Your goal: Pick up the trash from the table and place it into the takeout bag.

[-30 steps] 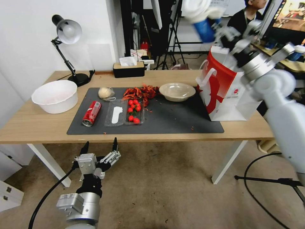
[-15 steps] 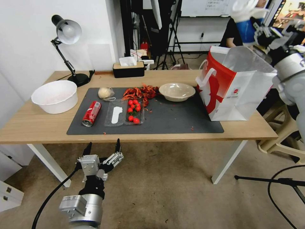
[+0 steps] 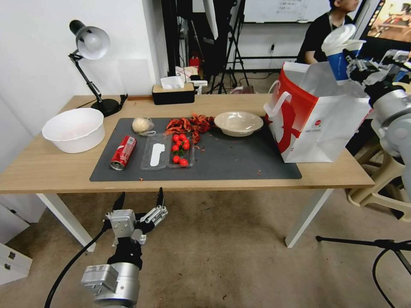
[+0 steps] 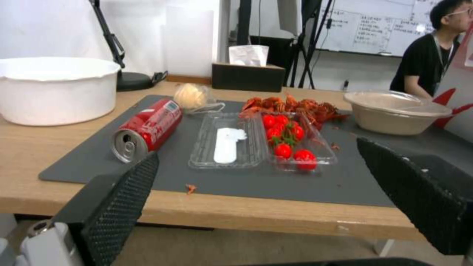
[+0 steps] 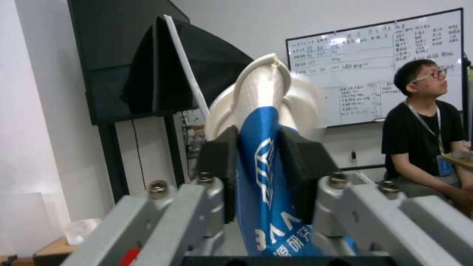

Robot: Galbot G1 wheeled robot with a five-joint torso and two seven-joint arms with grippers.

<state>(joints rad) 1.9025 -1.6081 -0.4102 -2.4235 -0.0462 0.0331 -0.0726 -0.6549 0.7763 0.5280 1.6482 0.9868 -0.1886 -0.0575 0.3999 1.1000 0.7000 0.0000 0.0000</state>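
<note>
My right gripper (image 3: 349,64) is shut on a blue paper cup (image 3: 339,63) with a white lid, holding it just above the open top of the takeout bag (image 3: 312,124) at the table's right end. In the right wrist view the pads (image 5: 217,166) squeeze the cup (image 5: 258,173) flat. On the dark mat (image 3: 239,164) lie a red soda can (image 3: 123,152) on its side, a pale wrapped lump (image 3: 143,125) and a beige bowl (image 3: 239,122). My left gripper (image 3: 139,201) hangs open in front of the table's front edge (image 3: 51,182).
A clear tray (image 3: 169,155) with cherry tomatoes and a heap of red shells (image 3: 190,124) sit mid-mat. A white basin (image 3: 75,128), a desk lamp (image 3: 90,42) and a tissue box (image 3: 173,93) stand at the left and back. Stools stand right of the table.
My right arm carried the blue cup to the right across the bag, then lowered it to the bag's open top. The left gripper barely shifted.
</note>
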